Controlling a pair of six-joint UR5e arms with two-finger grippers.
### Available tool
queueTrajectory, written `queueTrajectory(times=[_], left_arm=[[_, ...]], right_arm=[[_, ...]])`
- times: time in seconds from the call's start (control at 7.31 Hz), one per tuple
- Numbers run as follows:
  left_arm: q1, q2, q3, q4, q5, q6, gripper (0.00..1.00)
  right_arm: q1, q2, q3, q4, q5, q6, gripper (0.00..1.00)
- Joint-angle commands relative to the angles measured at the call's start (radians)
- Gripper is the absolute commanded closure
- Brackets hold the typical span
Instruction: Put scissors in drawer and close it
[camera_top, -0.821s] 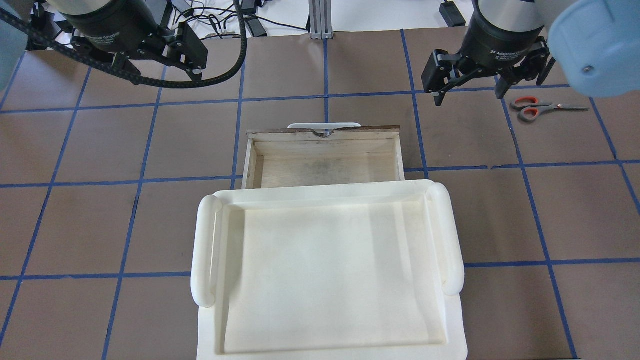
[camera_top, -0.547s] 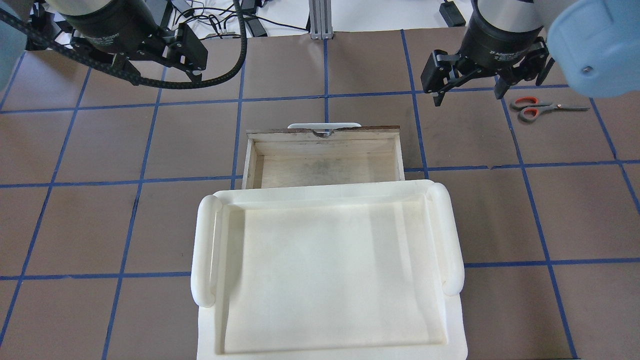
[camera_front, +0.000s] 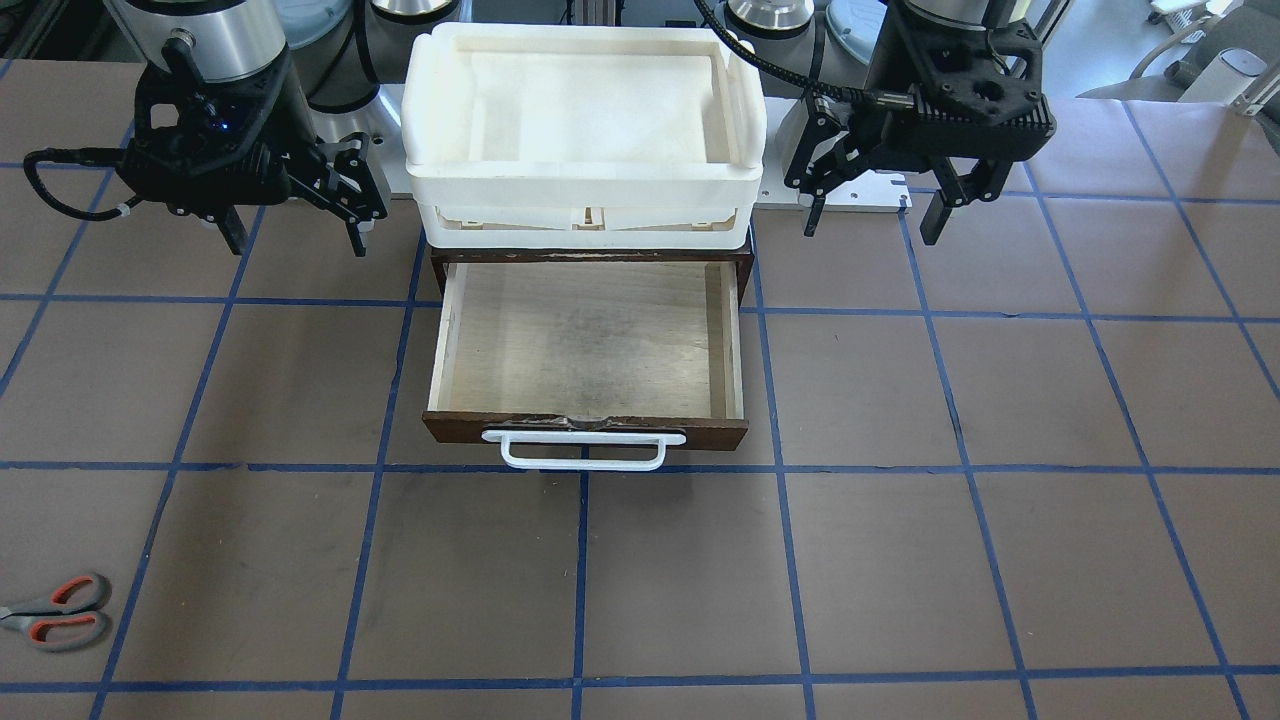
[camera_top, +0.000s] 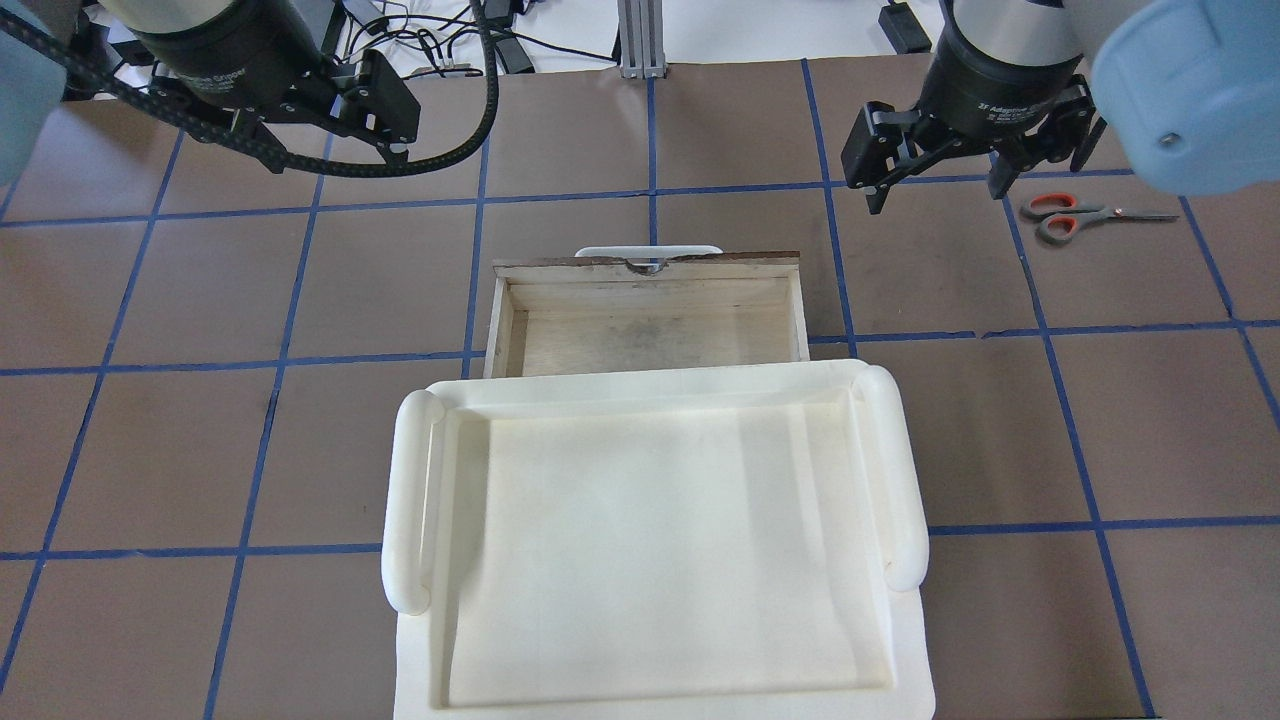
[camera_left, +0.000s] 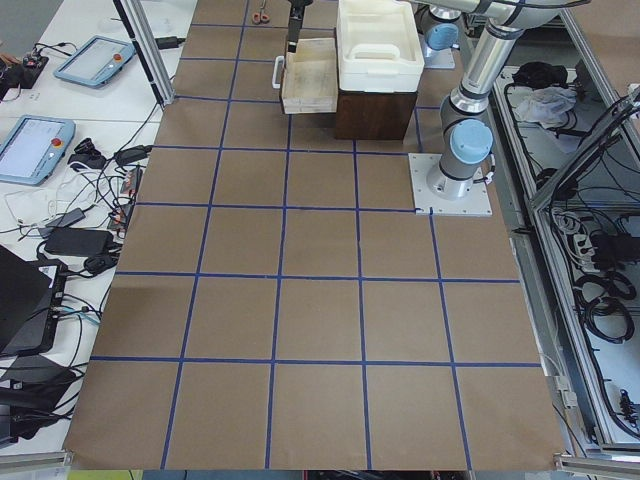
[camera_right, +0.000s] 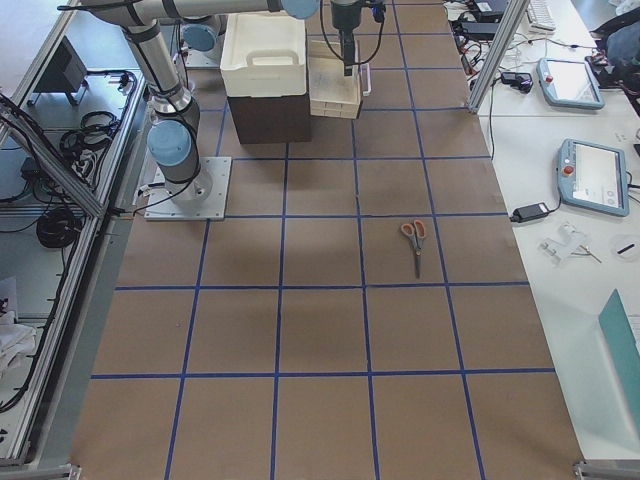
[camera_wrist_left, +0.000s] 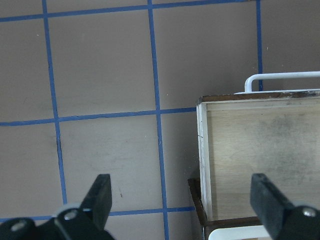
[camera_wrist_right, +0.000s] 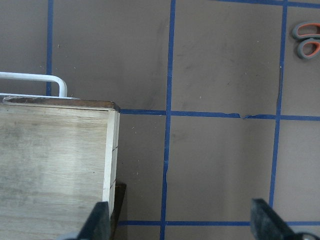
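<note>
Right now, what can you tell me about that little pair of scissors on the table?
The scissors are a small pair: grey handles lined orange-red inside the loops, thin metal blades closed together. They lie flat on the brown table, well to the robot's right of the open drawer. Nothing touches them; the right tool hangs open nearby, not gripping them.

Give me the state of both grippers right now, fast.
Left gripper: open, jaws wide apart, holding nothing.
Right gripper: open, jaws wide apart, holding nothing.
</note>
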Motion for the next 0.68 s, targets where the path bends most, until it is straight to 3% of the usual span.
queueTrajectory(times=[0.0,0.55], left_arm=[[-0.001,-0.005,-0.001,0.000,0.000,0.000,0.00],[-0.001,-0.005,-0.005,0.002,-0.004,0.000,0.00]], right_arm=[[-0.003,0.002,0.000,-0.001,-0.011,-0.007,0.00],[-0.043,0.006,0.000,-0.017,0.000,-0.096,0.00]])
